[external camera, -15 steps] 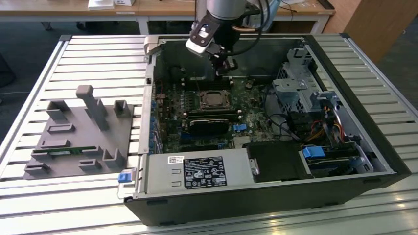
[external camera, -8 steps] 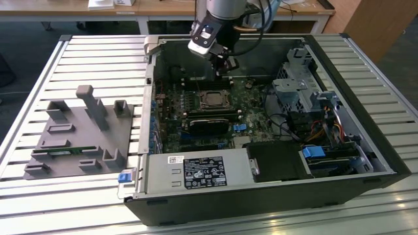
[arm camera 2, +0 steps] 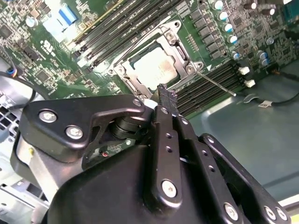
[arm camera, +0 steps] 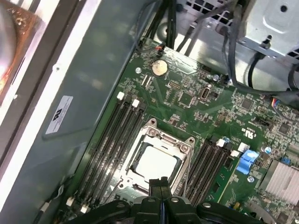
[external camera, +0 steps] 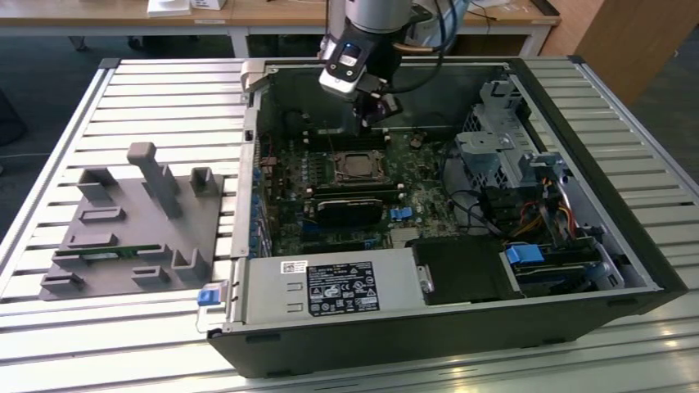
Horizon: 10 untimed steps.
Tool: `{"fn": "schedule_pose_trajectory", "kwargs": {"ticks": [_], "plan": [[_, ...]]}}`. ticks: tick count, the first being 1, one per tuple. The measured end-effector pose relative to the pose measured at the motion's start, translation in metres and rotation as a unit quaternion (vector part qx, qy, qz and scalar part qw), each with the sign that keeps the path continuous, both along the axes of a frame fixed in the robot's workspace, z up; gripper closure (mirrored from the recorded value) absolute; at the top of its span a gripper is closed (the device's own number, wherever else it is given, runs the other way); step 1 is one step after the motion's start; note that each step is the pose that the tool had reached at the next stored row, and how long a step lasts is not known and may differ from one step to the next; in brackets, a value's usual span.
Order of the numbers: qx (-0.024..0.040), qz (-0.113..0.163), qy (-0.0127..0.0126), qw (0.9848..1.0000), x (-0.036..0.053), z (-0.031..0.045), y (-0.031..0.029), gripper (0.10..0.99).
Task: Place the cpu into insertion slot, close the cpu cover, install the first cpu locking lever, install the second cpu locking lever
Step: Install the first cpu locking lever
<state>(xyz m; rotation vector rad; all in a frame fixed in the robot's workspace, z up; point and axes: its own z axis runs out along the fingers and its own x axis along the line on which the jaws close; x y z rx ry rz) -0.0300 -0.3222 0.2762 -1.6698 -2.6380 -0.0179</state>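
The cpu (external camera: 352, 167) lies flat in the insertion slot (arm camera 2: 119, 70) on the green motherboard, its pale metal top facing up in both wrist views (arm camera 2: 152, 65) (arm camera: 156, 161). The cpu cover (arm camera: 155, 133) is down around it as a silver frame (arm camera 2: 176, 43). A thin metal locking lever (arm camera 2: 216, 84) sticks out sideways from the socket's corner, over the black memory strips. My gripper (external camera: 378, 121) hangs inside the case just above and behind the socket. Its black fingers (arm camera 2: 166, 95) are pressed together, shut on nothing.
The open case's walls (external camera: 254, 139) ring the board. A drive cage (external camera: 497, 139) and loose cables (external camera: 492, 213) fill the exterior view's right. The power supply (external camera: 327, 286) sits at the front. A grey fixture tray (external camera: 131, 221) lies outside on the slatted table.
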Motion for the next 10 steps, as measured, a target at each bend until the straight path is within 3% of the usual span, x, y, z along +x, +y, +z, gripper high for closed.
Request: {"fn": "schedule_pose_trajectory", "kwargs": {"ticks": [4,10], "plan": [[0.0000,0.017,-0.0005,0.9998,-0.0005,0.0000,0.0000,0.980],[-0.0001,0.044,-0.0042,0.9990,-0.0008,-0.0005,0.0000,0.980]]}}
